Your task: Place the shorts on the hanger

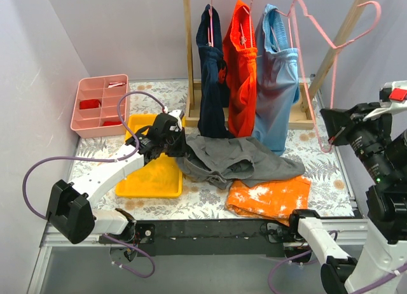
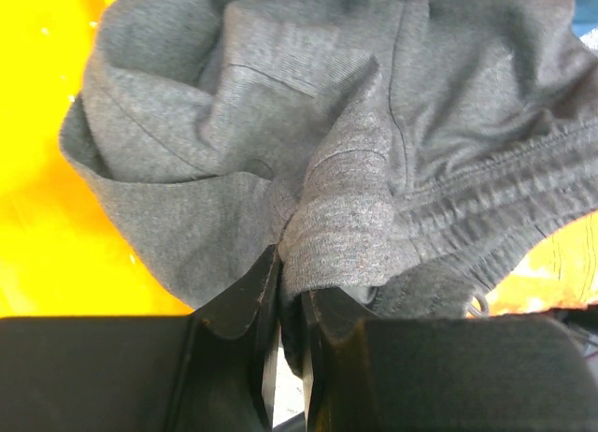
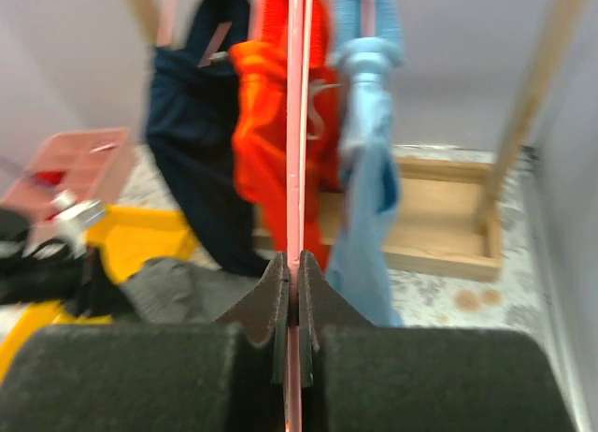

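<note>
Surface: floral-print table (image 1: pixel 331 179) between pale walls, one only.
Shorts: one pair, the shorts (image 1: pixel 241 157) (image 2: pixel 280 123) (image 3: pixel 173 287), dark grey, crumpled flat on the table at centre, just in front of the rack base; their left edge overlaps the yellow tray, their near right edge touches the orange cloth.
Hanger: one free, the hanger (image 1: pixel 377 15) (image 3: pixel 297 123), pink wire, held up in the air at the right, hook end high beside the rack top.
Left gripper: left gripper (image 1: pixel 183 154) (image 2: pixel 290 273), jaws clamped on a bunched fold of the shorts at their left side, low over the tray edge.
Right gripper: right gripper (image 1: pixel 329 138) (image 3: pixel 292 273), jaws pinched together on the hanger wire, raised off the table.
Orange cloth: one, orange cloth (image 1: pixel 270 197), white blotches, flat on the table, near side of the shorts.
Yellow tray: one, yellow tray (image 1: pixel 149 179), left of the shorts.
Rack: one, wooden rack (image 1: pixel 188 52) at the back.
Hung garments: three, navy garment (image 1: pixel 208 84), orange-red garment (image 1: pixel 241 77), light blue shorts (image 1: pixel 276 84), side by side.
Pink box: one, pink divided box (image 1: pixel 86 87), far left corner, a few red bits in its compartments.
</note>
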{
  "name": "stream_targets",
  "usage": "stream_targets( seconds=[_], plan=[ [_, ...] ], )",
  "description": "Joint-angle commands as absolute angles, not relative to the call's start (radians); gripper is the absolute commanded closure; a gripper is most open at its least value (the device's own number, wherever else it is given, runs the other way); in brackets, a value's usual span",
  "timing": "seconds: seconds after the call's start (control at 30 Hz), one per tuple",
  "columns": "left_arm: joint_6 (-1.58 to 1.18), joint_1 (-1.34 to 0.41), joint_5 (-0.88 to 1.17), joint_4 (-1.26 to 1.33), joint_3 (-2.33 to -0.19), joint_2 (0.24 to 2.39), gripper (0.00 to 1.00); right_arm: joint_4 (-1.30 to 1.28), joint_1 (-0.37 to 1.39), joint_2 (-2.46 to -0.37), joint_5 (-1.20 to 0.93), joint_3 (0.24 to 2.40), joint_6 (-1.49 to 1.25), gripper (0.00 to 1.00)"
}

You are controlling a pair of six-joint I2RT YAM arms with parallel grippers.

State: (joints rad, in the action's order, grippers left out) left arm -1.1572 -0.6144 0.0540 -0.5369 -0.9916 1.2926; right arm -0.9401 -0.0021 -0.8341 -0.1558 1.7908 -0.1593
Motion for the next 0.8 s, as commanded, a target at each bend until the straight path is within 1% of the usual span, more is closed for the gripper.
stream_targets(
  seconds=[0.0, 0.07, 0.17, 0.27, 0.3, 0.37, 0.4, 0.5, 0.67, 0.77],
  plan=[
    [-1.170, -0.591, 0.012, -0.518, -0.991, 1.262, 0.90, -0.928, 0.055, -0.841, -0.440, 1.802, -0.189, 0.99],
    [-1.177, -0.583, 0.012, -0.520, -0.997, 1.266, 0.90, -0.911, 0.081, -0.856, -0.509, 1.790, -0.210, 0.99],
    [-1.180, -0.575, 0.012, -0.537, -1.015, 1.273, 0.90, -0.856, 0.129, -0.900, -0.697, 1.738, -0.239, 0.99],
    [-1.180, -0.563, 0.012, -0.546, -1.029, 1.287, 0.90, -0.853, 0.214, -0.952, -0.709, 1.718, -0.236, 0.99],
    [-1.180, -0.555, 0.012, -0.554, -1.031, 1.293, 0.90, -0.870, 0.279, -0.991, -0.672, 1.735, -0.213, 0.99],
    [-1.180, -0.545, 0.012, -0.557, -1.042, 1.308, 0.91, -0.943, 0.349, -1.029, -0.602, 1.753, -0.189, 0.99],
    [-1.184, -0.535, 0.012, -0.560, -1.042, 1.312, 0.91, -0.975, 0.427, -1.066, -0.500, 1.784, -0.152, 0.99],
    [-1.189, -0.517, 0.012, -0.558, -1.035, 1.312, 0.92, -1.037, 0.556, -1.077, -0.303, 1.770, -0.126, 0.99],
    [-1.195, -0.482, 0.011, -0.563, -1.019, 1.318, 0.92, -1.080, 0.653, -1.045, -0.170, 1.687, -0.110, 0.99],
    [-1.192, -0.463, 0.012, -0.563, -1.012, 1.325, 0.92, -1.107, 0.664, -1.014, -0.164, 1.638, -0.118, 0.99]
  ],
)
